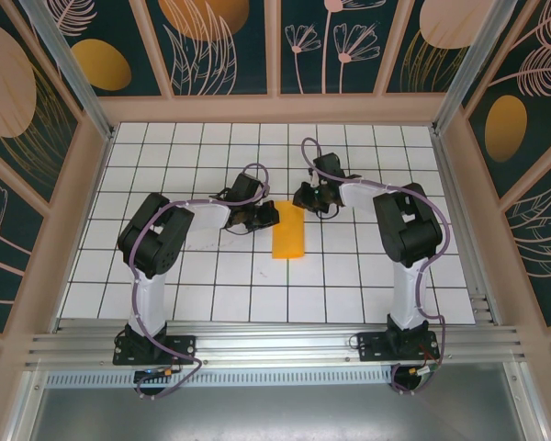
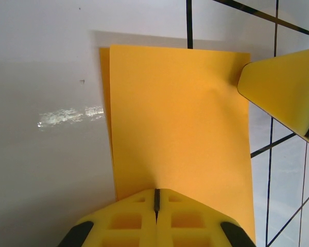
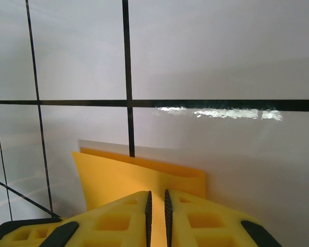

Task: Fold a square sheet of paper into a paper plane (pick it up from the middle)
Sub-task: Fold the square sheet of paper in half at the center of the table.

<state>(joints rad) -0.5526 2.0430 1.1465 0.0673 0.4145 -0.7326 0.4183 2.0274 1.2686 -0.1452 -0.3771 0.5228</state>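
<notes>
A thin orange-yellow sheet of paper point(image 1: 288, 234) lies flat near the middle of the white, black-lined tiled table point(image 1: 165, 276). It is folded double into a narrow rectangle whose long sides run from 12 to 6 o'clock in the overhead view.

The left gripper point(image 1: 268, 217), black-bodied with yellow moulded fingers, meets the paper at about 10 o'clock of its centre, on the long left edge. In the left wrist view its fingers point(image 2: 134, 221) are pressed together with only a dark seam between them. Their tips sit over the paper, and I cannot tell whether a layer is caught between them. Along the 9 o'clock side of that view the lower layer shows as a slim strip past the upper one, so the two edges do not quite match.

The right gripper point(image 1: 303, 198), of the same build, sits at the paper's far short end, toward 1 o'clock in the overhead view. Its yellow tip point(image 2: 283, 87) touches the sheet's corner at 2 o'clock in the left wrist view. In the right wrist view its fingers point(image 3: 206, 221) are drawn almost together, with a thin slit between them, over the paper's point(image 3: 118, 177) edge. Whether they nip the sheet I cannot tell.
</notes>
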